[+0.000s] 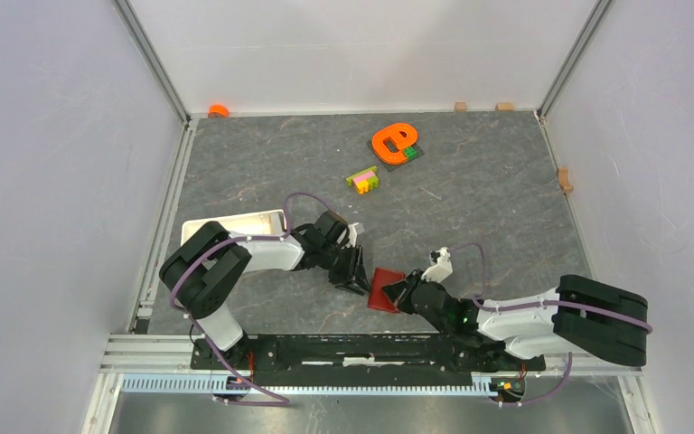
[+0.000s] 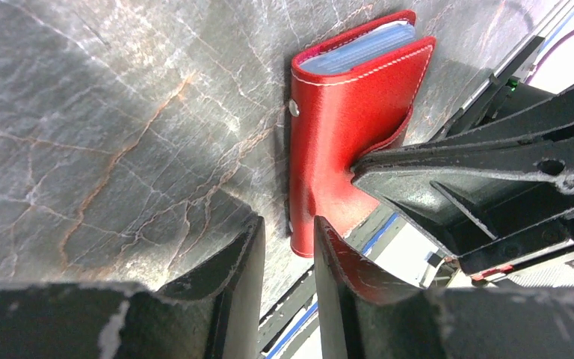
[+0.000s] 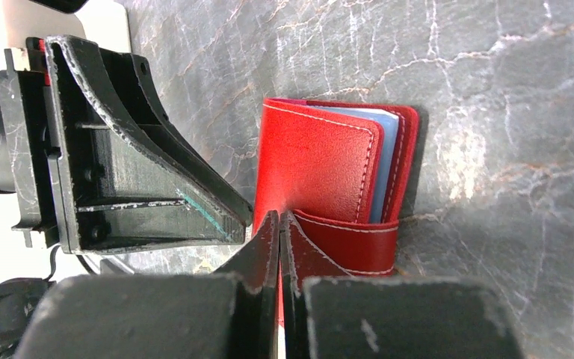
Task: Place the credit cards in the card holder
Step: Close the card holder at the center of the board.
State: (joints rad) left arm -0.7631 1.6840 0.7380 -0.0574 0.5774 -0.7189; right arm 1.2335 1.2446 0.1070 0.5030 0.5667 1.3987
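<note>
The dark red card holder (image 1: pixel 383 289) lies folded on the grey table between my two grippers. Clear bluish plastic sleeves show edge-on inside it, also in the left wrist view (image 2: pixel 362 46). The tan-orange card is not in view. My right gripper (image 3: pixel 279 218) is shut, its tips pressed on the holder's cover (image 3: pixel 314 168) beside the snap tab (image 3: pixel 347 243). My left gripper (image 2: pixel 288 232) is slightly open and empty, just off the holder's left edge (image 2: pixel 336 142). In the top view the left gripper (image 1: pixel 354 276) and right gripper (image 1: pixel 399 294) flank the holder.
A white tray (image 1: pixel 235 221) stands behind the left arm. An orange e-shaped toy (image 1: pixel 393 142) and a small stack of coloured blocks (image 1: pixel 362 179) lie at the back. The metal rail (image 1: pixel 361 348) runs along the near edge, close to the holder.
</note>
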